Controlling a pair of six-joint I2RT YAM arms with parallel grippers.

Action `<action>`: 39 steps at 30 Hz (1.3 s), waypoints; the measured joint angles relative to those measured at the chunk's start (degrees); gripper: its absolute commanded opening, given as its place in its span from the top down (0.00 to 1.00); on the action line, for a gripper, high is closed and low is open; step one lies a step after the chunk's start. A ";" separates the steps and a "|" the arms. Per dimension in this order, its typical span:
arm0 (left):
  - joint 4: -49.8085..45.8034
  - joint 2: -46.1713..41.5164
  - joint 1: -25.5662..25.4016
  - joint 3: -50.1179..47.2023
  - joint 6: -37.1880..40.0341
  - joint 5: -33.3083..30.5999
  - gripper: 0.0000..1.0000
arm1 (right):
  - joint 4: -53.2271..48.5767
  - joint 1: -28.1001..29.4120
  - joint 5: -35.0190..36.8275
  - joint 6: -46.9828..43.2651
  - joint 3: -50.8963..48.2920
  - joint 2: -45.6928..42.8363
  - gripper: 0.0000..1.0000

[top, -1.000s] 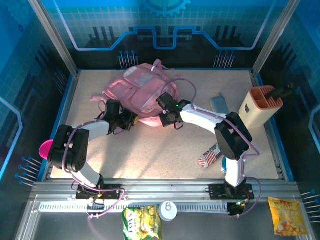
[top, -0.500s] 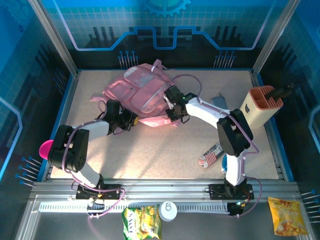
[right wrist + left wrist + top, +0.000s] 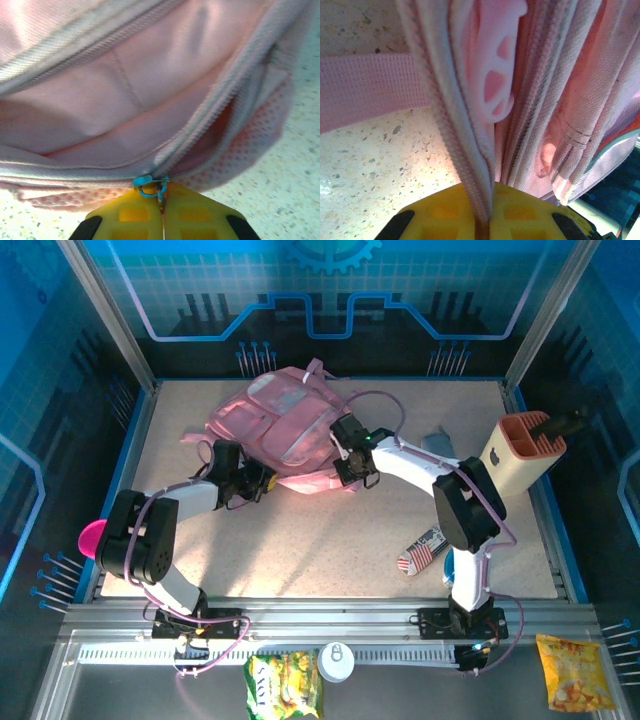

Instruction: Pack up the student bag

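Observation:
The student bag (image 3: 280,425) is a big soft pink backpack lying at the back middle of the table. My left gripper (image 3: 262,480) sits at its near left edge. In the left wrist view its yellow fingers (image 3: 530,215) are shut on the bag's zip seam (image 3: 470,150), with a pink rubber zip pull (image 3: 495,65) just beyond. My right gripper (image 3: 352,468) is at the bag's near right corner. There its yellow fingers (image 3: 200,212) are pinched shut on a blue zip slider (image 3: 150,184), and the zip behind it gapes open on the pink lining (image 3: 125,100).
A beige-and-orange pen holder (image 3: 520,455) stands at the right, with a grey flat item (image 3: 440,448) beside it. A flag-patterned item (image 3: 420,552) lies near the right arm's base. A pink thing (image 3: 92,538) sits off the left edge. Snack packets (image 3: 285,685) (image 3: 572,672) lie in front of the rail.
My right gripper has moved right and away from me along the bag's near edge, and that corner of the bag shifted with it. The left arm has stayed put.

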 measured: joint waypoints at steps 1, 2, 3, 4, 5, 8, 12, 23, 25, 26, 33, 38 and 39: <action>-0.04 0.00 -0.04 0.11 0.22 0.26 0.90 | 0.37 -0.39 0.00 0.48 -0.68 -0.83 0.99; -0.48 0.11 -0.17 0.52 0.70 0.61 0.90 | 0.90 -0.94 -0.20 0.92 -1.51 -1.81 1.00; -1.14 0.37 -0.42 1.29 1.31 1.03 0.90 | 1.40 -1.49 -0.52 1.20 -2.36 -2.82 1.00; -1.92 0.79 -0.72 2.25 1.90 1.33 0.90 | 1.84 -1.90 -0.81 1.44 -3.15 -3.69 1.00; -2.67 1.33 -1.01 3.30 2.75 1.73 0.90 | 2.05 -2.32 -1.14 1.55 -3.96 -4.61 1.00; -6.21 4.13 -1.29 7.23 5.53 2.56 0.90 | 2.16 -3.17 -3.82 1.49 -5.97 -6.73 1.00; -11.80 9.62 -1.11 13.51 9.51 2.25 0.88 | 1.97 -3.06 -9.14 1.27 -7.74 -8.13 1.00; -16.83 12.55 5.66 21.33 15.43 -2.91 0.67 | 3.17 7.63 -19.93 2.89 -5.22 -6.14 1.00; -17.05 10.25 7.52 19.69 16.11 -3.76 0.59 | 3.56 9.44 -21.90 3.72 -2.95 -4.20 1.00; -17.38 8.39 8.50 18.32 16.37 -4.15 0.56 | 3.80 10.23 -22.82 4.24 -1.68 -3.04 1.00; -20.74 -4.94 9.92 8.52 15.58 -4.15 0.40 | 4.28 12.92 -26.16 6.29 5.64 3.76 1.00; -24.63 -9.64 6.88 5.75 12.50 -3.72 0.34 | 4.24 13.20 -26.75 7.15 7.45 5.18 1.00; -25.11 -9.81 5.99 5.75 11.72 -3.67 0.33 | 4.28 13.20 -26.80 7.15 7.54 5.27 1.00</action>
